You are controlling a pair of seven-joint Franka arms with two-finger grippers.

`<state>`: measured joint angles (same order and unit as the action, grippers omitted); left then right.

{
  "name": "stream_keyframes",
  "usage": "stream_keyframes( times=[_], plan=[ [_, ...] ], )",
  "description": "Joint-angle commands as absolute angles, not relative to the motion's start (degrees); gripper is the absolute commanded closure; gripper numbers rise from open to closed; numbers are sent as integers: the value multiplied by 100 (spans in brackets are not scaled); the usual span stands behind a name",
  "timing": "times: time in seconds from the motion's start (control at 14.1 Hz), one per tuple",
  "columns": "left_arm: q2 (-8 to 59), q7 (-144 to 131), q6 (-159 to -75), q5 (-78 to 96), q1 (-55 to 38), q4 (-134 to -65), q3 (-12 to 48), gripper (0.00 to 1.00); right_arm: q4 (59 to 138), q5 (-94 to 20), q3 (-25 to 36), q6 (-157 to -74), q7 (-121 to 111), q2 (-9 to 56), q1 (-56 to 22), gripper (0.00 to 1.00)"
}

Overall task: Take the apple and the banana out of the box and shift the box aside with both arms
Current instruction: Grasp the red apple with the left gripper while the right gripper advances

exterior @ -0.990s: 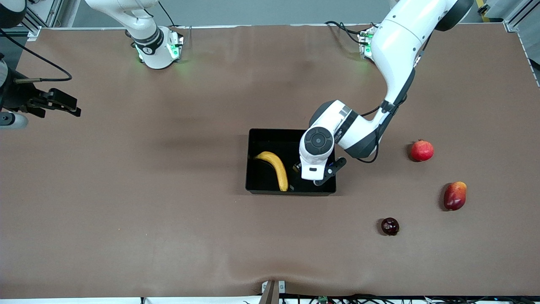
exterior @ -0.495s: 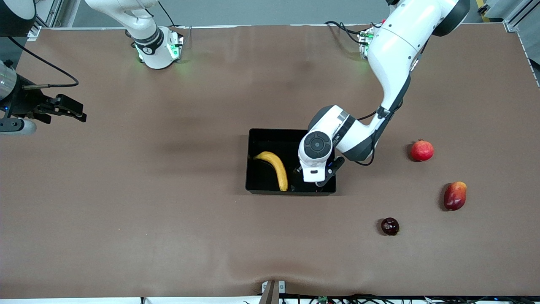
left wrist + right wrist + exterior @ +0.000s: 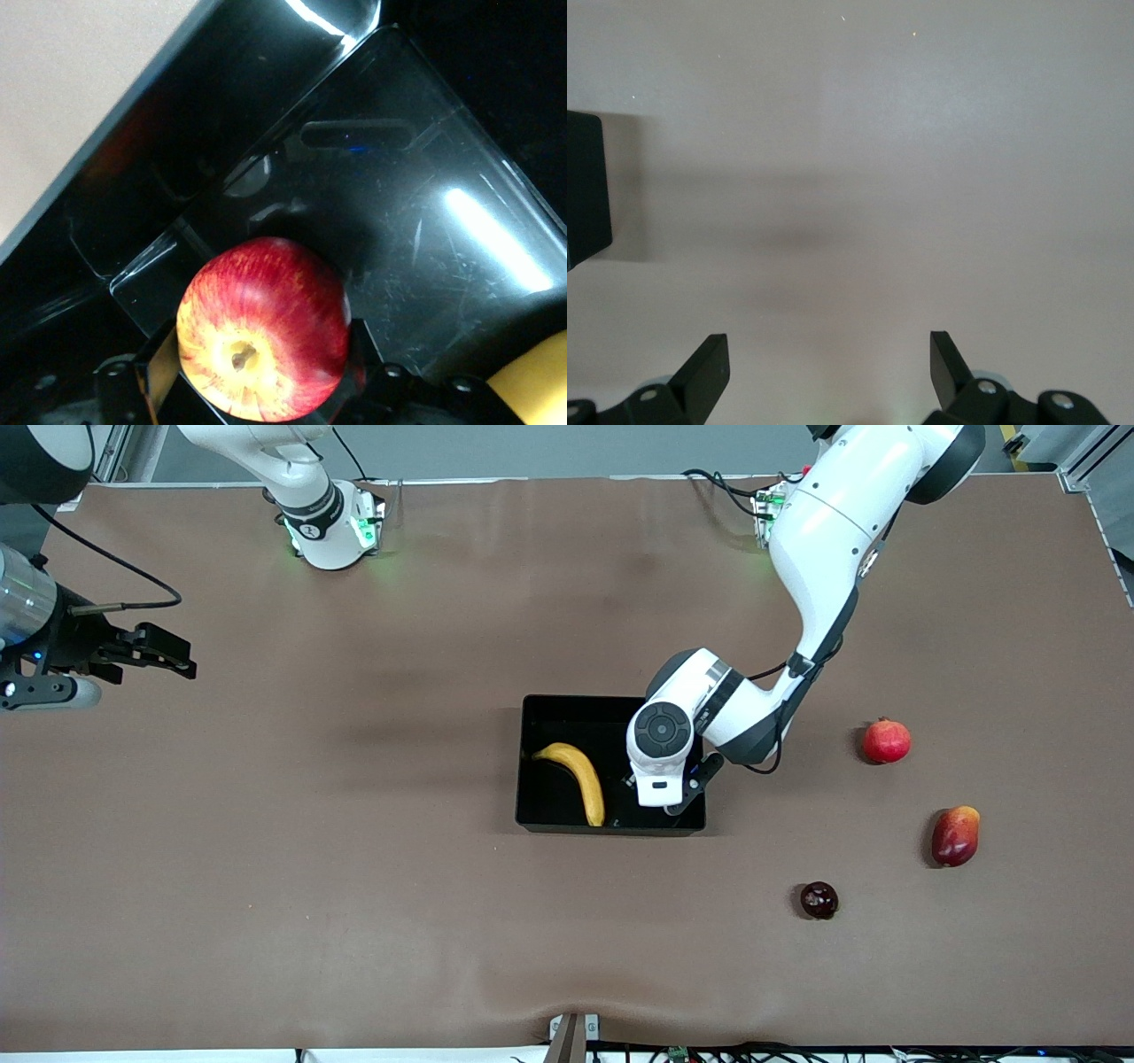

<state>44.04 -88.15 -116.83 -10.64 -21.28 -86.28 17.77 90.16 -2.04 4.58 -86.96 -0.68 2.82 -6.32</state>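
1. The left pincer [image 3: 261, 390] is down inside the box [image 3: 554, 815], at the end toward the left arm's side, with a finger [image 3: 155, 376] on each flank of the apple [image 3: 261, 350]; the gap looks almost taken up, though I can't say it grips firmly yet.
2. The apple sits on the box floor near a corner, stem dimple facing the wrist camera, so a side-on pinch suits it.
3. The banana [image 3: 578, 778] lies in the same box, beside the apple, untouched.
4. The right pincer [image 3: 828, 372] hangs spread wide and empty over bare tabletop [image 3: 354, 886] at the right arm's end; that arm is moving slowly inward, toward the box.
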Motion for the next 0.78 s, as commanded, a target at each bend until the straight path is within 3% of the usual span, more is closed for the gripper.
stream_keyframes(
  times=[0.0, 0.07, 0.28, 0.71],
  plan=[
    [4377, -9070, -11804, -1213, -2162, -8649, 1767, 79, 8983, -246, 483, -8754, -70, 404, -641, 0],
    [4351, -9070, -11804, -1213, -2162, -8640, 1767, 89, 8974, -246, 483, -8780, -70, 404, -685, 0],
    [4141, -9105, -11742, -1178, -2171, -8578, 1802, 98, 8974, -255, 483, -8675, -53, 387, -800, 0],
    [3271, -8669, -11268, -1230, -2066, -8569, 1811, 100, 8965, -281, 475, -8753, 26, 413, -1116, 0]
  ],
)
